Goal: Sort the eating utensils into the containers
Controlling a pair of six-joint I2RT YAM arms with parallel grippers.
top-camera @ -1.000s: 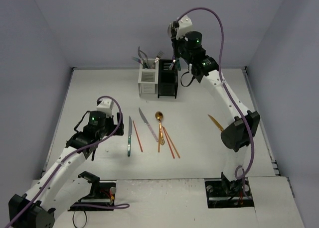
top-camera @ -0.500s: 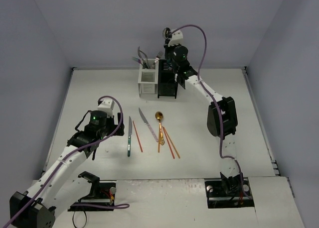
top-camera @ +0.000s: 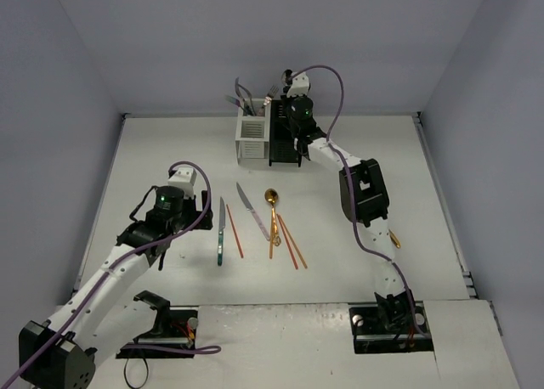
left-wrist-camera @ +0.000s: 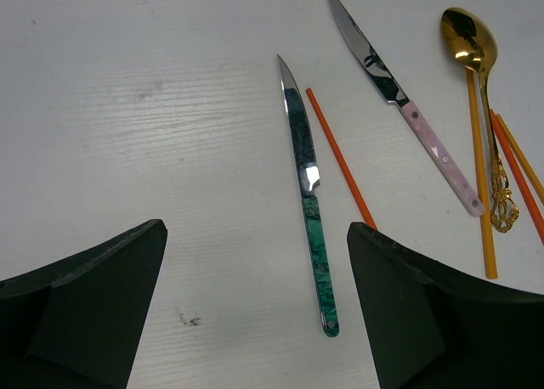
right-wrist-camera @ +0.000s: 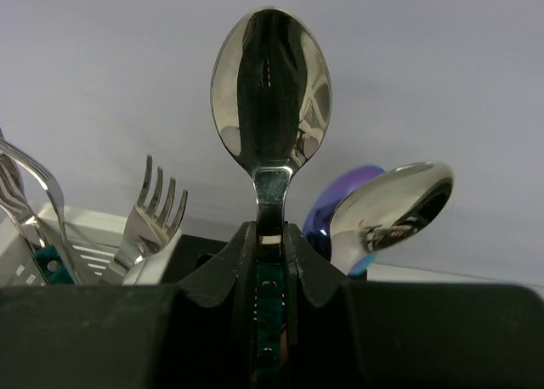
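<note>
My right gripper (right-wrist-camera: 270, 236) is shut on a teal-handled silver spoon (right-wrist-camera: 270, 83), bowl up, right over the black container (top-camera: 285, 147), which is joined to the white container (top-camera: 252, 138). Forks and other utensils, two more spoons (right-wrist-camera: 387, 211) among them, stand in the containers. On the table lie a teal-handled knife (left-wrist-camera: 308, 211), an orange chopstick (left-wrist-camera: 340, 155), a pink-handled knife (left-wrist-camera: 399, 96), a gold spoon (left-wrist-camera: 472, 45) and more chopsticks (left-wrist-camera: 483, 185). My left gripper (left-wrist-camera: 255, 232) hangs open above the teal knife's handle end, with nothing between its fingers.
A gold utensil (top-camera: 393, 238) pokes out from under the right arm's elbow at the right. Grey walls close in the back and both sides. The arm bases (top-camera: 161, 321) sit at the near edge.
The right arm has folded in and swung left, bringing the spoon down to the black container. The left arm has hardly moved.
</note>
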